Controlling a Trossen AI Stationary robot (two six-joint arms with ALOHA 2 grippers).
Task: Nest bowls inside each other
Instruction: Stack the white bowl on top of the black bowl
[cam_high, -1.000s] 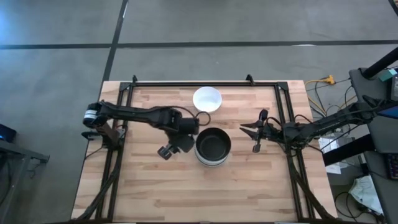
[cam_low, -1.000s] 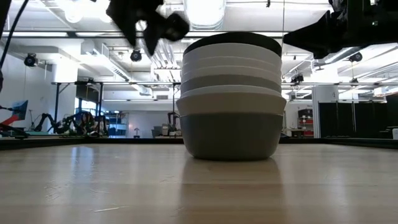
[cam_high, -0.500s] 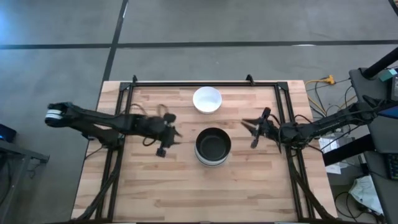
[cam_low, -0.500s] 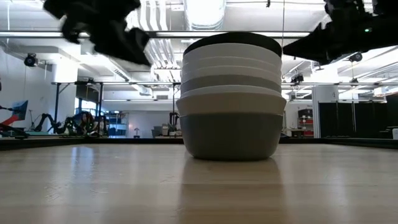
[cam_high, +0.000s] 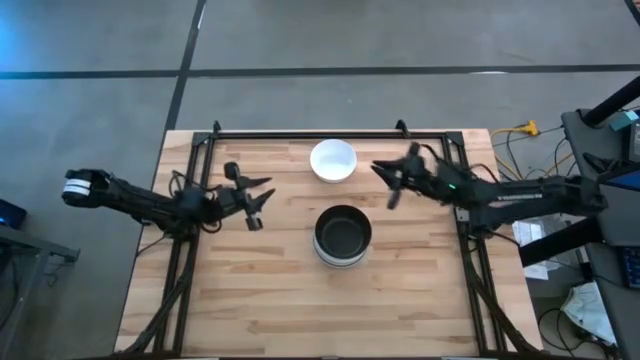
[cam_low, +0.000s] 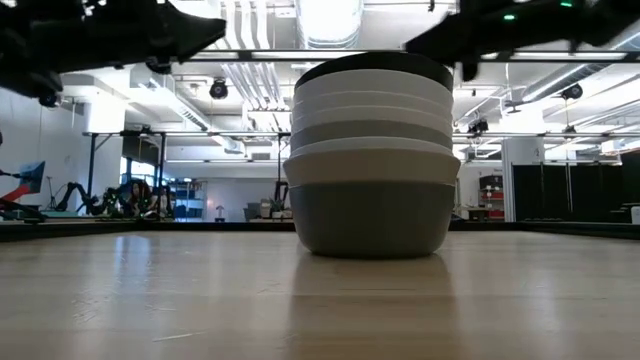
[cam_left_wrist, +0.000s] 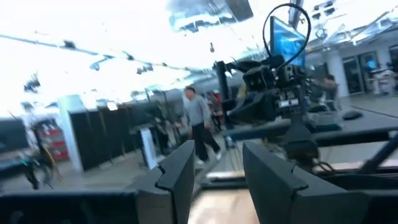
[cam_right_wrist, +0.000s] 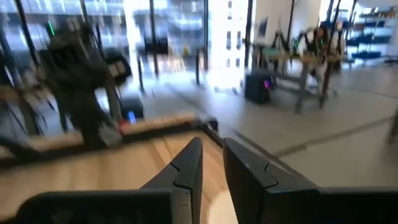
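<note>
While black-topped bowl stack (cam_high: 342, 236) sits mid-table | lone white bowl (cam_high: 333, 160) behind | left gripper (cam_high: 254, 196) released | right gripper (cam_high: 391, 182) released

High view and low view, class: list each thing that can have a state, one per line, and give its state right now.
Stack of bowls: nested, upright at the table's middle, black bowl on top.
Single white bowl: upright, empty, apart from the stack, not yet nested.
Left gripper: open, empty, left of the stack.
Right gripper: open, empty, beside the single white bowl.
</note>
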